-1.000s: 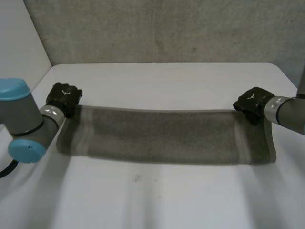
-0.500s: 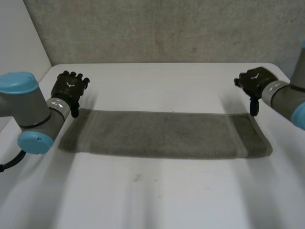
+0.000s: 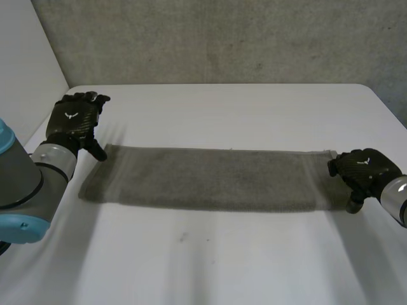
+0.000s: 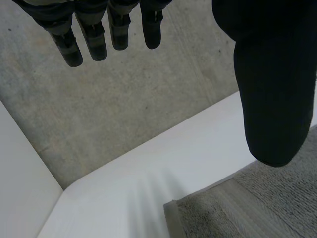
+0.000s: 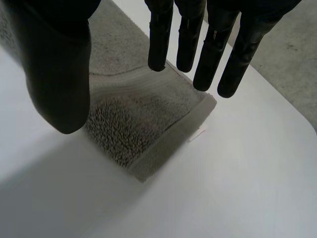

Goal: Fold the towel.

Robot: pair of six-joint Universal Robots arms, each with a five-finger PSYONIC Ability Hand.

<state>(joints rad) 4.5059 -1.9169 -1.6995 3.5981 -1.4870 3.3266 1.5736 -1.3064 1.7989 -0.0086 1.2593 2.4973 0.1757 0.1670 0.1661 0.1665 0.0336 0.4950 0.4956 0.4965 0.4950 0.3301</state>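
The white table [image 3: 210,267] stretches before me, with a grey wall [image 3: 222,38] behind it. The towel [image 3: 210,179] lies flat across it in a long strip. My left hand [image 3: 75,121] hovers at its left end, fingers straight and empty. My right hand [image 3: 364,168] hovers at its right end, fingers spread, holding nothing. My right wrist view shows that end's hem and a small white tag [image 5: 198,134].

Flat grey towel [image 3: 203,179] on white table [image 3: 222,267]
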